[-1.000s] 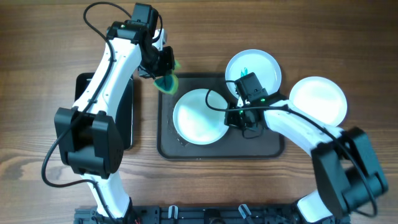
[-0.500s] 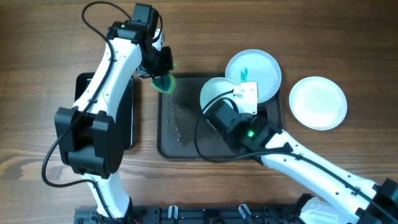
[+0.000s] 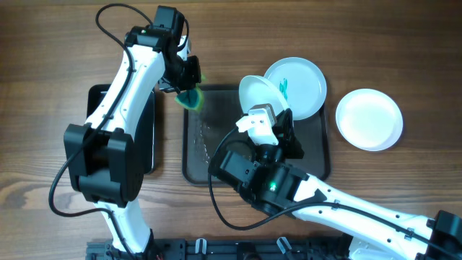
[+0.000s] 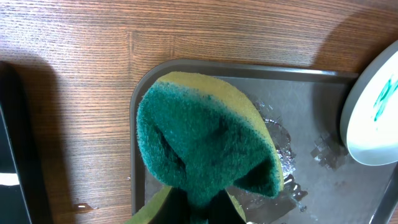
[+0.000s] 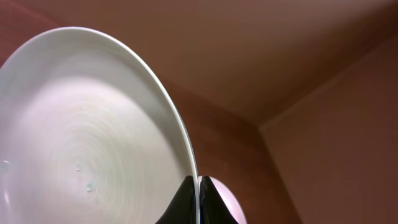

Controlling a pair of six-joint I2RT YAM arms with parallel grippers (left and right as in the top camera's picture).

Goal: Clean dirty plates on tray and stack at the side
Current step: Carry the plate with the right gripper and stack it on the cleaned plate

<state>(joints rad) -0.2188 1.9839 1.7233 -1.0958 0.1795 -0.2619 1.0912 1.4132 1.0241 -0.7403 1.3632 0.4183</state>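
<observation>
The right hand [image 3: 266, 112] is clenched on the rim of one plate [image 3: 258, 91] and holds it above the far middle of the tray [image 3: 216, 155], tipped steeply on edge. In the overhead view this held plate overlaps the left edge of a second plate [image 3: 299, 85]. In the right wrist view the dark fingertips [image 5: 186, 198] pinch the thin rim of the held plate [image 5: 81, 137]; its white face shows faint rings and a few small droplets, with no smear visible.

The second plate carries teal streaks in its middle and lies over the tray's far right corner, partly past the rim. A third plate [image 3: 369, 119], plain white, sits flat on the desk [image 3: 58, 65] to the right of the tray, apart from it.

The left hand [image 3: 188, 85] grips a sponge [image 3: 193, 96] at the tray's far left corner. In the left wrist view the sponge [image 4: 205, 143] is folded, green scouring side out with a yellow edge, over the tray [image 4: 311, 99], whose floor is wet with beads and patches of water. A smaller black tray [image 3: 148, 133] lies on the desk to the left, beneath the left arm.
</observation>
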